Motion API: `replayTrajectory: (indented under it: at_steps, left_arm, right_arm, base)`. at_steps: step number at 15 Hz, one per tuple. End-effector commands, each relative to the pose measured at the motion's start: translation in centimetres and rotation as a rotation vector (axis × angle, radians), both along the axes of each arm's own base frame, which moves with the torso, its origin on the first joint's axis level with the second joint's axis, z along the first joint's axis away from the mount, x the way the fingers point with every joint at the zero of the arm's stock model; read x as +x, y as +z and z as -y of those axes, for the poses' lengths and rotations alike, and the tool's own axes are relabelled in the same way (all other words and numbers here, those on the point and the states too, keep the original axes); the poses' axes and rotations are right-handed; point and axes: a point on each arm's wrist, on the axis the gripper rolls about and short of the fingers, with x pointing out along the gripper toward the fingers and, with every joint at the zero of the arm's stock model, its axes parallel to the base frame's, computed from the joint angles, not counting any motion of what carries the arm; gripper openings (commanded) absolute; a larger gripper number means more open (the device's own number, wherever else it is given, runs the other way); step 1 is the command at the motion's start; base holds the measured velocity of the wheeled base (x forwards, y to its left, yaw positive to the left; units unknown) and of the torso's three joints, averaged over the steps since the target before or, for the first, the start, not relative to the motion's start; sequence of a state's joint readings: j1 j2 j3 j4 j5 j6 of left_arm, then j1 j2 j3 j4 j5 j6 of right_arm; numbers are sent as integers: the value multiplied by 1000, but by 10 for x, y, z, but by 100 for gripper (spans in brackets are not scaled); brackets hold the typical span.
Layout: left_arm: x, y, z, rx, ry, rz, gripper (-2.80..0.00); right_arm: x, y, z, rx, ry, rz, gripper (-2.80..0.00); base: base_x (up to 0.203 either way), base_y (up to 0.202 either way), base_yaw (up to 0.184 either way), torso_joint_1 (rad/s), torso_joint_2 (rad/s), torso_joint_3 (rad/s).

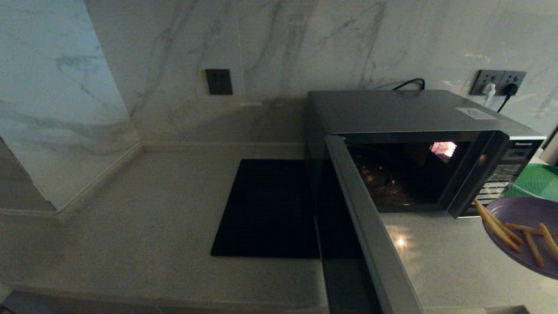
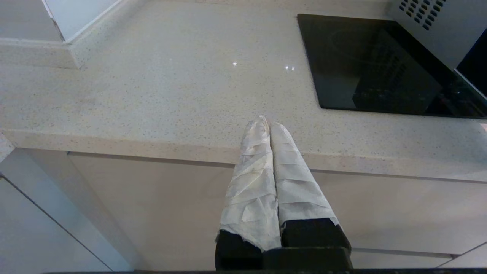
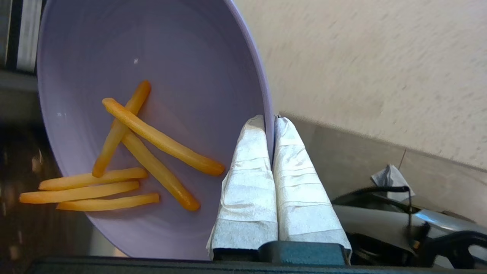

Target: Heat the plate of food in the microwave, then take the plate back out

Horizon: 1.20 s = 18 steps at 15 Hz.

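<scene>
At three o'clock from the microwave (image 1: 418,148), right at the edge of the head view, hung the plate of food (image 1: 529,235), lifted clear of the countertop (image 1: 152,209) and tilted, its golden sticks slid toward the lower side. Pinching its rim was the right gripper (image 3: 271,125), its tape-wrapped fingers (image 3: 251,171) pressed together with the lilac edge caught between them, one finger inside the plate, one outside. And the sticks held on, six of them, piled loosely against the lower curve!

Over at the oven, the door (image 1: 370,235) stood swung wide open toward six o'clock, the cavity lit, a glass turntable (image 1: 377,176) showing inside. At nine o'clock from the microwave lay the flat black mat (image 1: 270,209), just beside the casing. At three o'clock behind the plate peeked a green tray (image 1: 538,181). Up at one to two o'clock, on the marble wall, sat the socket (image 1: 497,83) with two plugs in it.

Down by the counter's front edge waited the left gripper (image 2: 269,123), fingers closed flat against each other, gripping nothing, pointed at bare stone beyond the cabinet front.
</scene>
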<state>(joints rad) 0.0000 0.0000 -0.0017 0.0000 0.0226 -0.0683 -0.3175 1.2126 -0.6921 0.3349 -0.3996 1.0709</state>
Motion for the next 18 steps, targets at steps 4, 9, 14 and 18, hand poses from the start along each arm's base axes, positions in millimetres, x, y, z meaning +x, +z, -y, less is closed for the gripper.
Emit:
replayTrajectory:
  at_steps: [4,9,14,18]
  left_arm:
    - [0,0,0,-1,0,0,-280]
    - [0,0,0,-1,0,0,-280]
    - [0,0,0,-1,0,0,-280]
    - [0,0,0,-1,0,0,-280]
  right_arm:
    - [2,-4,29,-2,-172,9,-280]
    - [5,-13,59,0,-309,4,-280]
    - [28,-28,84,-4,-342,23,-280]
    - [60,-59,122,10,-379,-9,-280]
  base:
    - [0,0,0,0,0,0]
    - [0,0,0,0,0,0]
    - [0,0,0,0,0,0]
    - [0,0,0,0,0,0]
